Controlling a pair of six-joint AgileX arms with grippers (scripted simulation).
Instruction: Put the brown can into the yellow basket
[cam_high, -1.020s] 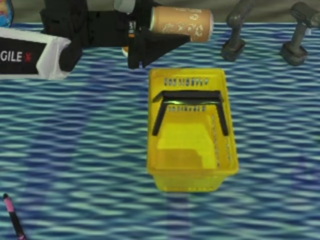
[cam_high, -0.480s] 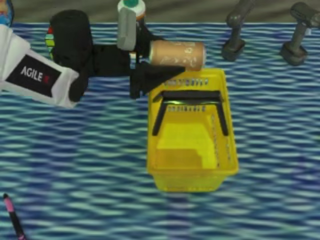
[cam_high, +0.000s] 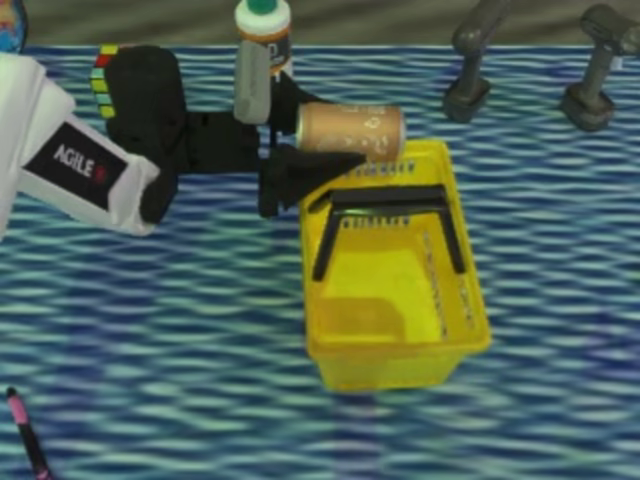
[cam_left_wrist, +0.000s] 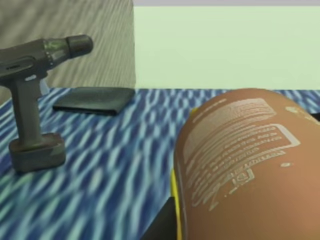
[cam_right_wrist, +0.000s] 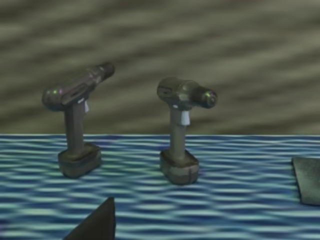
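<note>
The brown can (cam_high: 350, 130) lies on its side in the air over the back left corner of the yellow basket (cam_high: 478, 300). My left gripper (cam_high: 290, 135) is shut on the can's left end, with one dark finger (cam_high: 305, 170) just above the basket's rim. The left wrist view is filled at the lower right by the can (cam_left_wrist: 250, 165), with a sliver of yellow rim (cam_left_wrist: 173, 200) beside it. The basket's black handles (cam_high: 385, 200) are folded across its opening. My right arm is outside the top view; one dark fingertip (cam_right_wrist: 100, 222) shows off-centre in its wrist view, with nothing held.
An orange-and-white bottle (cam_high: 263, 25) stands behind the left gripper. Two grey drills (cam_high: 470, 60) (cam_high: 595, 65) stand at the back right. A colourful cube (cam_high: 103, 75) sits behind the left arm. A pink pen (cam_high: 25, 435) lies front left. A black pad (cam_right_wrist: 307, 180) lies beside the drills.
My left arm has carried the can forward from the table's back edge to just over the basket's back rim. The basket has shifted and turned slightly.
</note>
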